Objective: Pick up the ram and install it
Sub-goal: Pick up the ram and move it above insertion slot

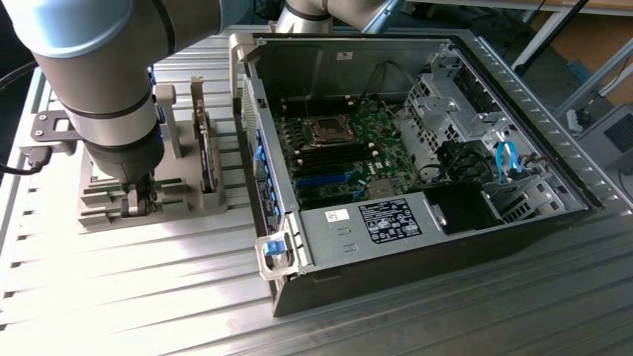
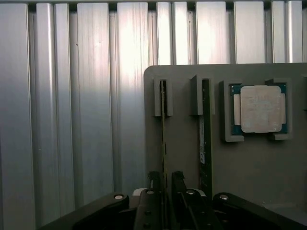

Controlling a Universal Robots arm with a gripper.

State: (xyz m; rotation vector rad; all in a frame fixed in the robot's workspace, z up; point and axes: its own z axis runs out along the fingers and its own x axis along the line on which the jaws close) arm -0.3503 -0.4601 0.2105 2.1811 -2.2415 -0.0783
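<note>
The ram [image 2: 164, 124] is a thin stick standing on edge in a slot of the grey holder [image 2: 254, 163]. My gripper [image 2: 166, 179] is lowered over it, its dark fingers [image 2: 154, 184] on either side of the stick with a small gap, so it is open. A second thin stick [image 2: 205, 139] stands in the neighbouring slot. In the exterior view my gripper [image 1: 138, 202] is down on the grey holder [image 1: 99, 204] at the exterior view's left, beside the open computer case [image 1: 416, 222]. The motherboard [image 1: 342, 156] lies exposed inside the case.
A square silver processor [image 2: 260, 109] rests in its pocket on the holder. A dark expansion card [image 1: 206, 152] stands upright in the holder between my arm and the case wall. Everything sits on a ribbed aluminium table [image 1: 148, 297].
</note>
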